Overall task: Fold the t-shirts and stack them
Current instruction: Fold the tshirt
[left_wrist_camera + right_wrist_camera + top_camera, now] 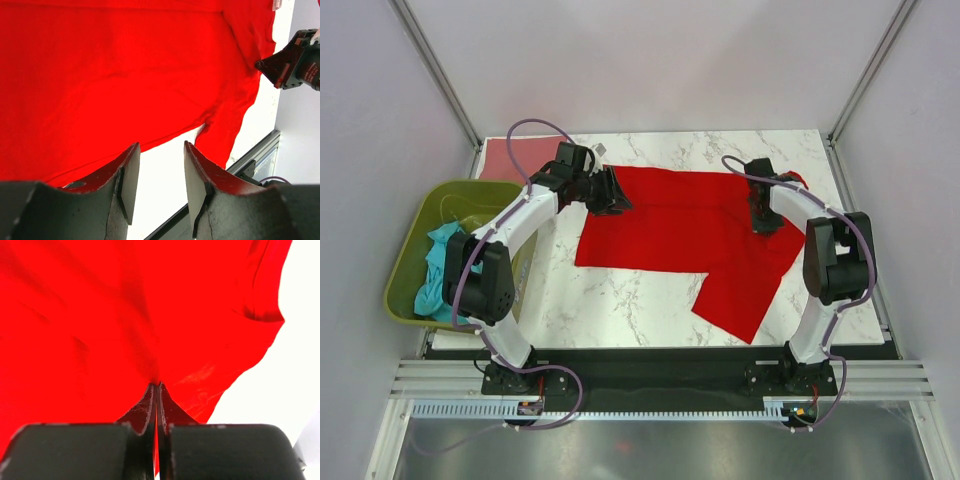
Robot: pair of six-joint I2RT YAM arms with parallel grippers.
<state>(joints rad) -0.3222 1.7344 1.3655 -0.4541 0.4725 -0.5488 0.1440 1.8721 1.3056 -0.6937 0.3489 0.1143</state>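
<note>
We judged the fold of the red t-shirt [690,225] just starting: right gripper [156,387] clenched its cloth; left gripper [160,150], released over its edge, needed a grip next.

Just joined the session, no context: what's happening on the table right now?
Two arms are working on a red t-shirt lying on the marble table, only partly folded. The right gripper is shut, pinching the cloth at the shirt's right side. The left gripper is open at the shirt's left edge, holding nothing. A teal t-shirt lies in the green basket beside the table's left edge.
</note>
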